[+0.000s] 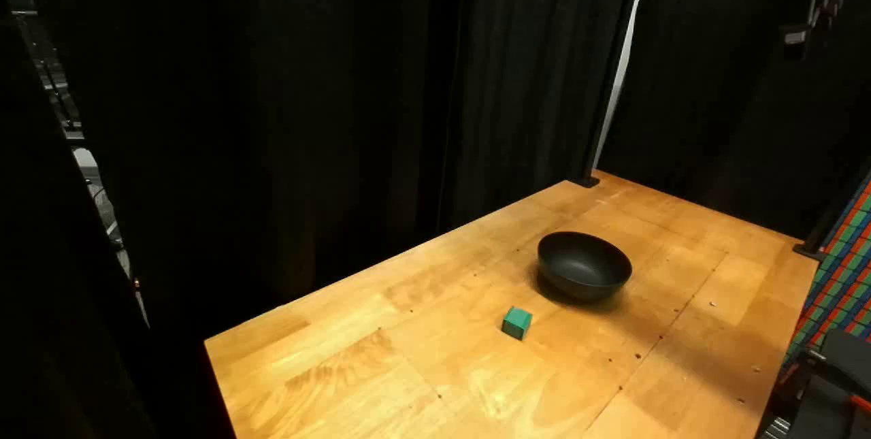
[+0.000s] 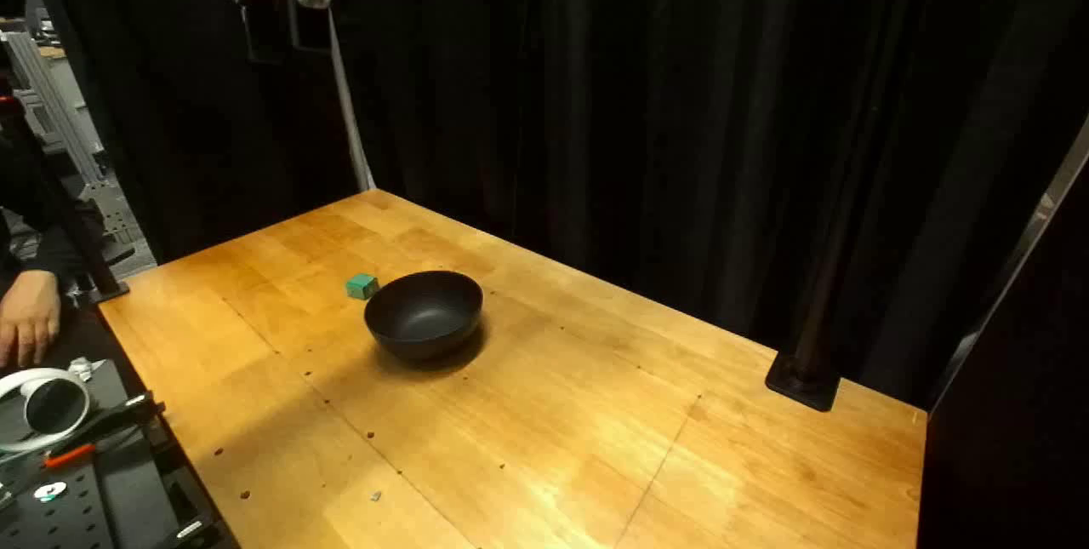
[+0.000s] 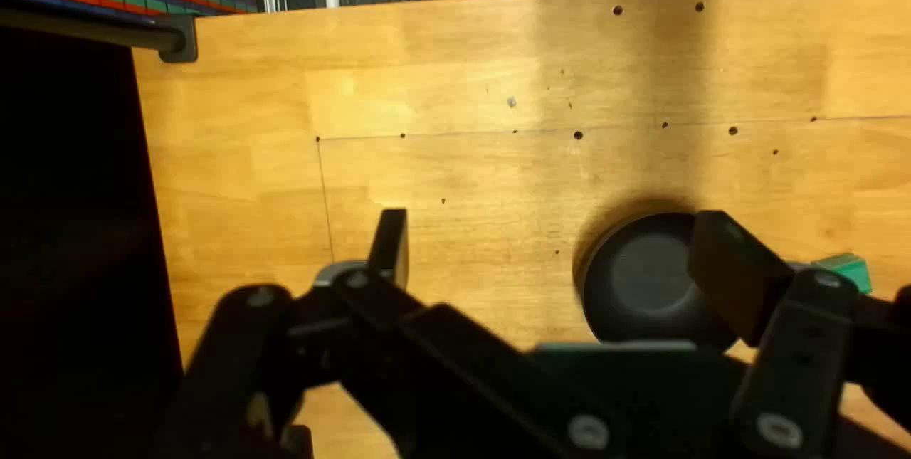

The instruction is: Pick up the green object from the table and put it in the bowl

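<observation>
On the light-brown wooden table point(image 1: 442, 371) sits the round black bowl point(image 1: 584, 265), upright, its mouth facing up; in both exterior views its inside shows as smooth black wall and floor, with a faint sheen at the bottom. Outside it, near the rim, the green cube point(image 1: 516, 323) rests on the tabletop, and in an exterior view a strip of wood shows between the two. Well above the tabletop, the gripper point(image 2: 287, 31) hangs pointing down in an exterior view, dim and partly lost against the black curtain point(image 2: 638, 106), the arm behind it cut off at the top. Seen from the wrist, its fingers point(image 3: 388, 238) are spread wide, with tabletop and part of the bowl showing through the gap. The finger on the right of that view covers some of the bowl, and the gripper's own body hides part of the cube.
</observation>
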You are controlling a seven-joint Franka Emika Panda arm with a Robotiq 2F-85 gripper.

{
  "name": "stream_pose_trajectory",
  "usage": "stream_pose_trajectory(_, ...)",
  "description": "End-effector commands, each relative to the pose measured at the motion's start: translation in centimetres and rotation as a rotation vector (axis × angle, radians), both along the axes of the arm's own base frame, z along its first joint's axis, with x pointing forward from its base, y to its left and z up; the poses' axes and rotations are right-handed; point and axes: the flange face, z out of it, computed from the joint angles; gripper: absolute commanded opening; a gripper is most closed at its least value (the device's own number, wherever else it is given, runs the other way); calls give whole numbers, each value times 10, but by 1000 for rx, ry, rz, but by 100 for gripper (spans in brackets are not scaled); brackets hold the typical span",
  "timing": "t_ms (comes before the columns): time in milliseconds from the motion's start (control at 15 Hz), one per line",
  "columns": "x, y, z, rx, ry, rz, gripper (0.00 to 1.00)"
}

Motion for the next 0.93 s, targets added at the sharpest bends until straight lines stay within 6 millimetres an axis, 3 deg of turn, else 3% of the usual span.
stream_pose_trajectory(0,1,0,2,0,-2,0,100)
stream_pose_trajectory(400,0,0,7,-2,-14,0,100)
stream_pose_trajectory(600,19,-12,-41,95,19,-2,100)
stream_pose_trajectory(867,56,10,-107,252,36,44,100)
